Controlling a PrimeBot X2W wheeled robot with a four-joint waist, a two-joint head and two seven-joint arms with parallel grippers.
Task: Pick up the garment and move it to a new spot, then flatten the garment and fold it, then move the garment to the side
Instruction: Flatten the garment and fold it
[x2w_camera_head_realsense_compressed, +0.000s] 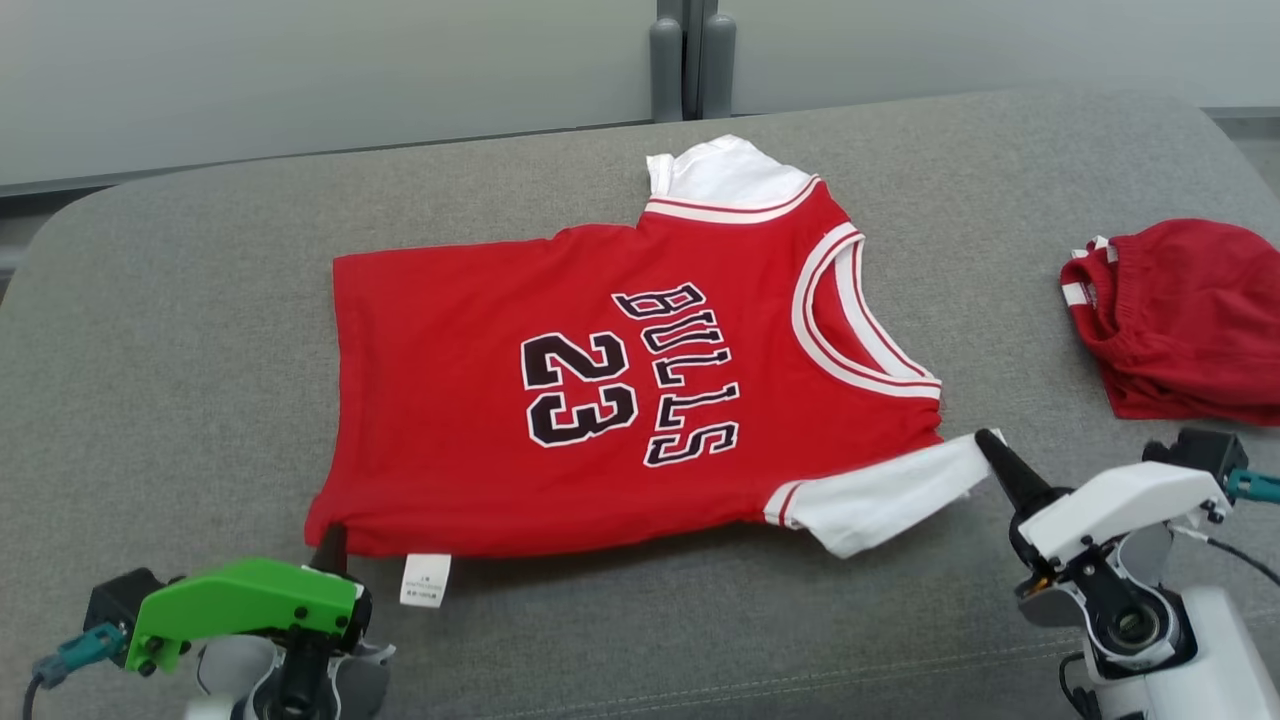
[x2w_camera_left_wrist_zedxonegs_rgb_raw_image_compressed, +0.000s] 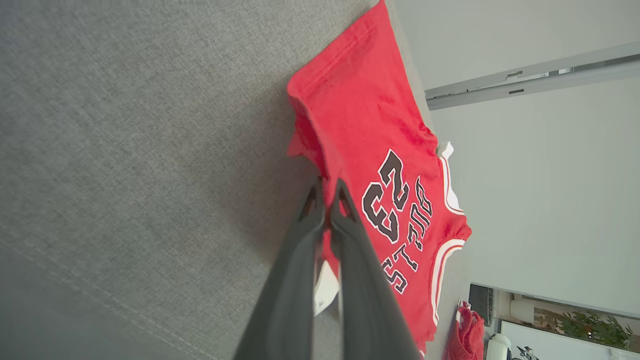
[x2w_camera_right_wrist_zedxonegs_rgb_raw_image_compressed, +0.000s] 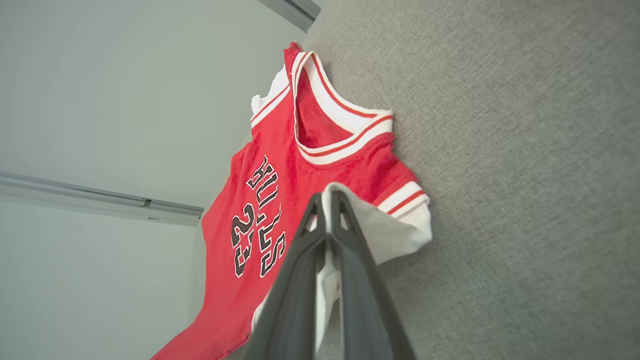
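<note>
The garment (x2w_camera_head_realsense_compressed: 600, 400) is a red jersey with "BULLS 23" in black and white short sleeves, spread face up across the grey cushion (x2w_camera_head_realsense_compressed: 150, 350), collar to the right. My left gripper (x2w_camera_head_realsense_compressed: 328, 548) is shut on its near left hem corner; the left wrist view shows the red hem (x2w_camera_left_wrist_zedxonegs_rgb_raw_image_compressed: 305, 125) pinched between the dark fingers (x2w_camera_left_wrist_zedxonegs_rgb_raw_image_compressed: 300, 260). My right gripper (x2w_camera_head_realsense_compressed: 988, 440) is shut on the edge of the near white sleeve (x2w_camera_head_realsense_compressed: 880, 500). In the right wrist view the white sleeve (x2w_camera_right_wrist_zedxonegs_rgb_raw_image_compressed: 395, 230) sits clamped between the fingertips (x2w_camera_right_wrist_zedxonegs_rgb_raw_image_compressed: 327, 197), with the collar (x2w_camera_right_wrist_zedxonegs_rgb_raw_image_compressed: 330, 120) beyond.
A second red garment (x2w_camera_head_realsense_compressed: 1185, 320), bunched with a white-striped waistband, lies at the cushion's right edge. A white care label (x2w_camera_head_realsense_compressed: 425, 580) hangs out from the jersey's near hem. A pale wall and grey posts (x2w_camera_head_realsense_compressed: 690, 60) stand behind the cushion.
</note>
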